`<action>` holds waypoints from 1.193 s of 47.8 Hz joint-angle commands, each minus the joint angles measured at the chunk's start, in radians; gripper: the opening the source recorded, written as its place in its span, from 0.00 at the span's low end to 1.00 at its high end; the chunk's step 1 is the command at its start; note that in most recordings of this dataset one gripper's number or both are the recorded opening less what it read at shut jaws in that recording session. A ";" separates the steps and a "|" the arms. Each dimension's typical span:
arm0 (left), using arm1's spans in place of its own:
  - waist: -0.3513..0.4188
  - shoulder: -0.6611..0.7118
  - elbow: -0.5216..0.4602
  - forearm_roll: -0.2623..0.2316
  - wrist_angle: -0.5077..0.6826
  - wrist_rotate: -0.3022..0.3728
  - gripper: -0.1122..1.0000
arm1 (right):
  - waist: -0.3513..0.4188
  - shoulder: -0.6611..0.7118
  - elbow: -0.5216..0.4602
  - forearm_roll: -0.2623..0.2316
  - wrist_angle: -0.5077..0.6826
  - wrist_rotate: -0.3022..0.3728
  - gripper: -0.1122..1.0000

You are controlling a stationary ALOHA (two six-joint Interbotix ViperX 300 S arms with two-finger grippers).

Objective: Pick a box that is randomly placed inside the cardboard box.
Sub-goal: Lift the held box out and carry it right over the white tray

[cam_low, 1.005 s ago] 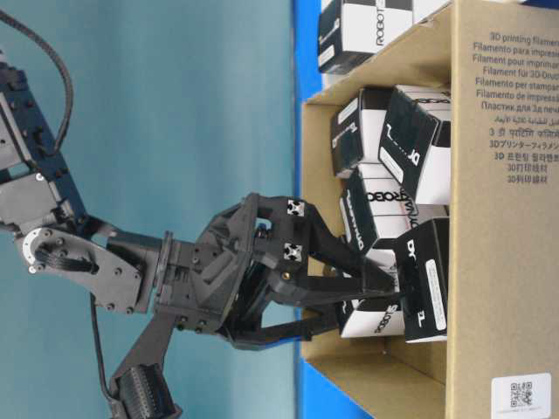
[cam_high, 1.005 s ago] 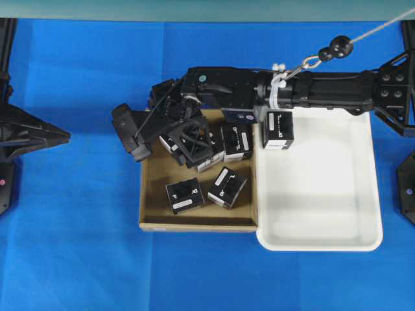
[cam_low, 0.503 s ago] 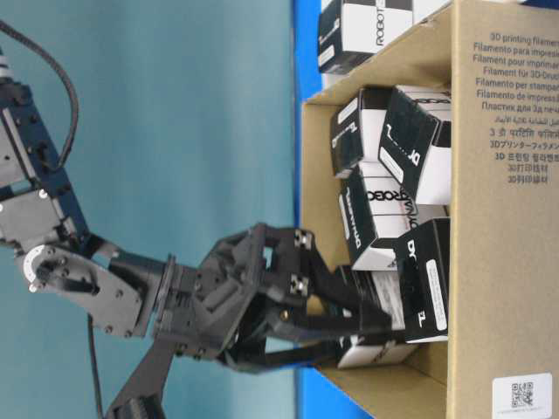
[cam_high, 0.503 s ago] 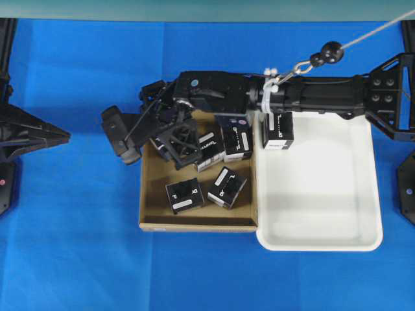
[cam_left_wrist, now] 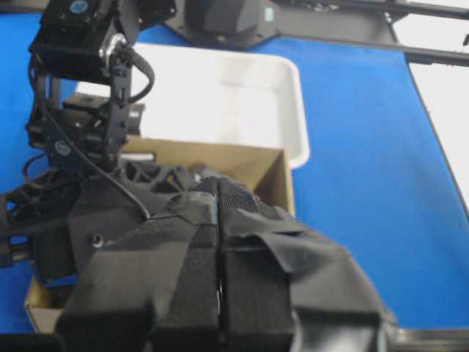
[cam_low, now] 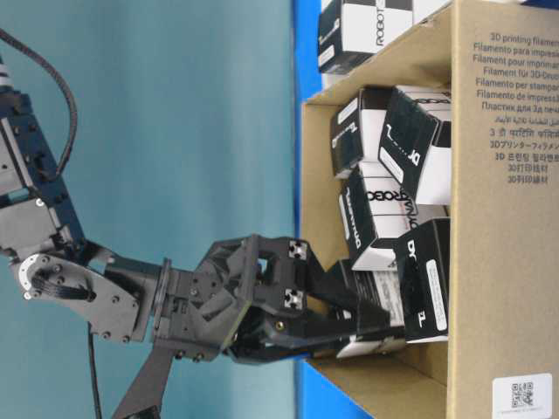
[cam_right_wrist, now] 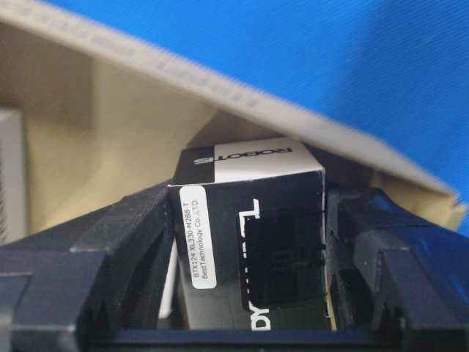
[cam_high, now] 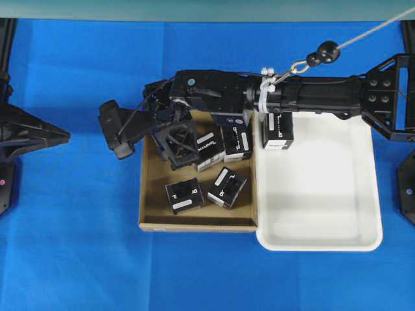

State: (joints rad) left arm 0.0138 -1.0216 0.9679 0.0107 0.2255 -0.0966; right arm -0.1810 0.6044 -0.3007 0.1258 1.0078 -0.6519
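Since the earlier frame the right gripper [cam_right_wrist: 249, 293] has narrowed onto a small black white-labelled carton [cam_right_wrist: 249, 227] in the far-left corner of the shallow brown cardboard box [cam_high: 150, 214], fingers [cam_right_wrist: 95, 257] pressing both sides; grasp made, lift looks next; left gripper [cam_left_wrist: 218, 293] closed, idle.

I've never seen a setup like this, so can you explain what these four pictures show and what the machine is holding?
It is a two-armed robot on a blue table. One picture looks down from above, one from table level, and two from cameras on the wrists. The right arm reaches into a cardboard box of small black cartons. Its end effector is closed on one carton, which the right wrist picture shows between the fingers. A white tray alongside holds another carton. The left end effector waits at the side, shut and empty.
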 commanded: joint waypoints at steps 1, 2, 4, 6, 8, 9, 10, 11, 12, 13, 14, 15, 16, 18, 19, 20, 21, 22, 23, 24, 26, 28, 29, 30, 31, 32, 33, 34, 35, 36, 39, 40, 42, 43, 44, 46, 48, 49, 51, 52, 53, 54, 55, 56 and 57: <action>0.002 0.005 -0.018 0.003 -0.005 -0.002 0.03 | 0.003 -0.034 -0.020 0.003 0.025 0.002 0.67; 0.002 0.005 -0.018 0.003 -0.006 -0.002 0.03 | 0.003 -0.046 -0.025 0.003 0.029 0.003 0.67; 0.002 0.005 -0.018 0.003 -0.006 -0.002 0.03 | 0.005 -0.061 -0.031 0.003 0.037 0.003 0.67; 0.002 0.005 -0.018 0.003 -0.005 -0.002 0.03 | 0.003 -0.081 -0.040 0.003 0.040 0.005 0.67; 0.002 0.005 -0.018 0.003 -0.006 -0.003 0.03 | 0.003 -0.097 -0.051 0.003 0.046 0.008 0.67; 0.002 0.003 -0.018 0.003 -0.006 -0.003 0.03 | 0.003 -0.104 -0.055 0.003 0.046 0.011 0.67; 0.002 0.003 -0.018 0.003 -0.006 -0.003 0.03 | 0.002 -0.112 -0.058 0.003 0.052 0.014 0.67; 0.002 0.002 -0.018 0.003 -0.005 -0.005 0.03 | 0.003 -0.121 -0.063 0.003 0.055 0.020 0.67; 0.002 0.000 -0.018 0.003 -0.005 -0.005 0.03 | 0.003 -0.129 -0.066 0.003 0.060 0.026 0.67; 0.002 -0.002 -0.020 0.003 -0.003 -0.005 0.03 | 0.003 -0.137 -0.069 0.003 0.066 0.032 0.67; 0.002 -0.003 -0.020 0.003 0.000 -0.005 0.03 | 0.002 -0.147 -0.074 0.003 0.075 0.041 0.67; 0.002 -0.005 -0.020 0.003 0.003 -0.005 0.03 | 0.002 -0.155 -0.078 0.003 0.084 0.048 0.67; 0.002 -0.006 -0.020 0.003 0.008 -0.005 0.03 | 0.000 -0.163 -0.080 0.003 0.092 0.054 0.67; 0.002 -0.009 -0.020 0.003 0.015 -0.005 0.03 | -0.002 -0.176 -0.083 0.003 0.114 0.064 0.67; 0.002 -0.009 -0.021 0.003 0.020 -0.005 0.03 | -0.002 -0.183 -0.086 0.003 0.126 0.071 0.67; 0.002 -0.009 -0.021 0.003 0.025 -0.005 0.03 | -0.002 -0.190 -0.086 0.003 0.138 0.075 0.67; 0.002 -0.011 -0.021 0.003 0.029 -0.005 0.03 | -0.003 -0.198 -0.087 0.003 0.149 0.081 0.67; 0.002 -0.011 -0.021 0.003 0.032 -0.005 0.03 | -0.003 -0.206 -0.089 0.003 0.161 0.086 0.67; 0.002 -0.012 -0.021 0.003 0.037 -0.005 0.03 | -0.005 -0.215 -0.089 0.003 0.172 0.092 0.67; 0.002 -0.012 -0.023 0.003 0.038 -0.005 0.03 | -0.005 -0.227 -0.089 0.003 0.187 0.104 0.67; 0.002 -0.014 -0.023 0.003 0.040 -0.005 0.03 | -0.006 -0.244 -0.089 0.003 0.204 0.121 0.67; 0.002 -0.014 -0.023 0.003 0.040 -0.005 0.03 | -0.005 -0.264 -0.087 0.003 0.221 0.137 0.67; 0.002 -0.014 -0.023 0.003 0.040 -0.005 0.03 | -0.006 -0.273 -0.087 0.003 0.225 0.146 0.67; 0.002 -0.014 -0.023 0.003 0.040 -0.005 0.03 | -0.005 -0.284 -0.087 0.003 0.232 0.152 0.67; 0.002 -0.014 -0.023 0.003 0.040 -0.005 0.03 | -0.006 -0.293 -0.086 0.003 0.236 0.160 0.67; 0.002 -0.015 -0.023 0.003 0.040 -0.005 0.03 | -0.006 -0.308 -0.083 0.003 0.241 0.169 0.67; 0.002 -0.014 -0.023 0.003 0.040 -0.005 0.03 | -0.006 -0.319 -0.081 0.003 0.244 0.175 0.67; 0.002 -0.014 -0.023 0.003 0.040 -0.005 0.03 | -0.006 -0.330 -0.081 0.003 0.249 0.181 0.67; 0.002 -0.015 -0.023 0.003 0.040 -0.005 0.03 | -0.006 -0.341 -0.078 0.003 0.252 0.184 0.67; 0.002 -0.015 -0.023 0.003 0.040 -0.005 0.03 | -0.006 -0.350 -0.074 0.003 0.258 0.187 0.67; 0.002 -0.014 -0.023 0.003 0.040 -0.005 0.03 | -0.006 -0.383 -0.064 0.003 0.275 0.195 0.67; 0.002 -0.014 -0.023 0.003 0.040 -0.005 0.03 | -0.008 -0.393 -0.061 0.003 0.281 0.196 0.67; 0.002 -0.014 -0.023 0.003 0.040 -0.005 0.03 | -0.009 -0.413 -0.052 0.003 0.293 0.199 0.67; 0.002 -0.014 -0.023 0.003 0.040 -0.005 0.03 | -0.011 -0.430 -0.044 0.003 0.304 0.201 0.67; 0.002 -0.014 -0.023 0.003 0.040 -0.005 0.03 | -0.012 -0.440 -0.035 0.003 0.310 0.201 0.67; 0.002 -0.015 -0.023 0.003 0.040 -0.005 0.03 | -0.017 -0.462 -0.018 0.003 0.325 0.202 0.67; 0.002 -0.015 -0.023 0.003 0.040 -0.003 0.03 | -0.020 -0.488 0.005 0.003 0.337 0.204 0.67; 0.002 -0.015 -0.023 0.003 0.040 -0.003 0.03 | -0.023 -0.500 0.017 0.002 0.342 0.209 0.67; 0.002 -0.015 -0.023 0.003 0.040 -0.005 0.03 | -0.031 -0.534 0.055 0.003 0.350 0.225 0.67; 0.002 -0.015 -0.023 0.003 0.040 -0.005 0.03 | -0.035 -0.548 0.071 0.002 0.353 0.233 0.67; 0.002 -0.017 -0.023 0.003 0.040 -0.005 0.03 | -0.038 -0.561 0.087 0.002 0.353 0.241 0.67; 0.002 -0.017 -0.023 0.003 0.040 -0.005 0.03 | -0.041 -0.577 0.104 0.002 0.354 0.249 0.67; 0.002 -0.017 -0.023 0.003 0.040 -0.005 0.03 | -0.046 -0.591 0.121 0.000 0.356 0.258 0.67; 0.002 -0.017 -0.023 0.003 0.040 -0.005 0.03 | -0.049 -0.614 0.144 -0.006 0.356 0.268 0.67; 0.002 -0.017 -0.023 0.003 0.040 -0.005 0.03 | -0.051 -0.629 0.161 -0.009 0.356 0.276 0.67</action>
State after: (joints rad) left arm 0.0138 -1.0416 0.9679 0.0123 0.2700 -0.0997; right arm -0.2224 0.0414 -0.1825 0.1258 1.3622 -0.3912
